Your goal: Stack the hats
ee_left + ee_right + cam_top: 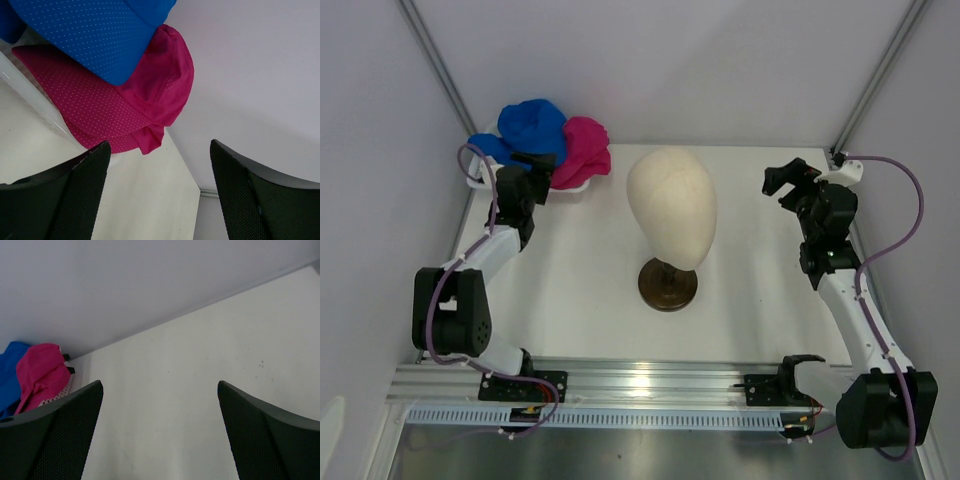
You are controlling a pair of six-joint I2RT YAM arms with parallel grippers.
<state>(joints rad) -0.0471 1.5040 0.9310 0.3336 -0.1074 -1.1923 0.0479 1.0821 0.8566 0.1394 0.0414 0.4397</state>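
1. Knocking over the mannequin head (672, 205), upright in the middle of the worktop (570, 270) between both arms; probably brought on by swinging a hat across too low.
2. Dragging or tipping the white basket (572, 188) at the far left corner; brought on by pulling sideways instead of lifting straight up.
3. Carrying off the blue hat (532, 125) as well, heaped on top in the basket and overlapping its neighbour; brought on by closing too deep into the pile.
4. Catching the pink hat (125, 100) by a thin fold only, draped over the basket rim beneath the blue brim; then losing it mid-lift.
5. Shutting the left jaws on air, apart and empty just short of the pink hat; brought on by closing before reaching cloth. Right jaws likewise wide apart, holding nothing, well away over bare worktop, too far off for steadying anything.
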